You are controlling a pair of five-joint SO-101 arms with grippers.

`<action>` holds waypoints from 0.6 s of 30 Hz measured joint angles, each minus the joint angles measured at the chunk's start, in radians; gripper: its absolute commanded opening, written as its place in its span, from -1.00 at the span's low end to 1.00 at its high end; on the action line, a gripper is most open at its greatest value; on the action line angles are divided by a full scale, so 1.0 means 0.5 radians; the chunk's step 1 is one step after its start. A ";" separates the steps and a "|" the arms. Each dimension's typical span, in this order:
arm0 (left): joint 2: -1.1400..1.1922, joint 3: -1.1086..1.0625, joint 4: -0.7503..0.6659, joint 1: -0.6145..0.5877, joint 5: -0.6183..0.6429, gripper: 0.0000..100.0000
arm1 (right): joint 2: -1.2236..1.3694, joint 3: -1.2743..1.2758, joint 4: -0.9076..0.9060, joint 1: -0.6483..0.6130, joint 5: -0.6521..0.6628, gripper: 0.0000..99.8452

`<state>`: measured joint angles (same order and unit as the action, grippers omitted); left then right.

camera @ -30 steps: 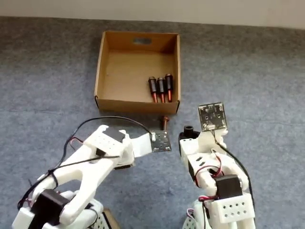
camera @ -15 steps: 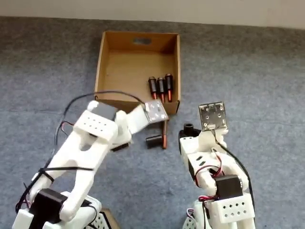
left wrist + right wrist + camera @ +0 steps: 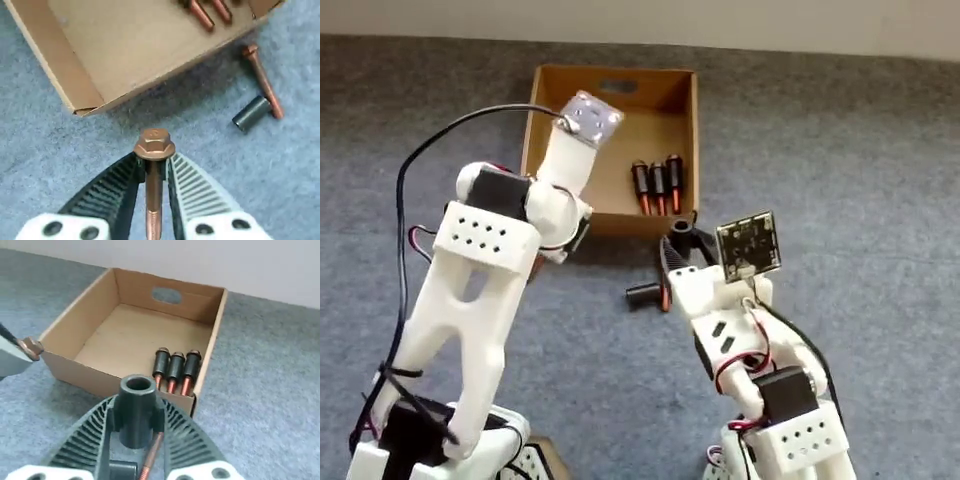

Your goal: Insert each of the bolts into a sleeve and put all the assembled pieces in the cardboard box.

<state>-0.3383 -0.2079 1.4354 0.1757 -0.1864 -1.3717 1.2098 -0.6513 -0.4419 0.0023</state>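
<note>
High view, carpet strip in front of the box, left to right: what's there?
left arm → loose sleeve → loose bolt → right arm's wrist camera board

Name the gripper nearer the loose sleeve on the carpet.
Right. The right gripper is just beside the loose sleeve; the left gripper is off by the cardboard box's front corner.

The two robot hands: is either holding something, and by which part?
The left hand clamps a copper bolt by its shank, just below the head. The right hand grips a dark sleeve around its sides.
</note>
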 measured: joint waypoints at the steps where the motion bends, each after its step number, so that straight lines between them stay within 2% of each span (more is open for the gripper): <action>1: -0.052 0.000 -0.046 0.003 0.037 -0.98 | 0.000 0.000 0.040 -0.018 0.000 -0.99; 5: -0.430 -0.147 -0.270 0.003 0.181 -0.98 | 0.000 0.015 0.187 -0.043 0.000 -0.99; 11: -1.065 -0.690 -0.838 0.003 0.341 -0.98 | 0.000 0.258 0.559 -0.077 0.000 -0.99; 14: -1.200 -0.881 -1.040 0.003 0.359 -0.98 | 0.000 0.341 0.758 -0.117 0.000 -0.99; 18: -1.289 -0.914 -1.240 0.028 0.359 -0.98 | 0.000 0.387 0.964 -0.218 0.000 -0.99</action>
<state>-0.9828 -0.6651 0.8155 0.1895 -0.0069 -1.3717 1.4032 -0.1695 -0.5508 0.0023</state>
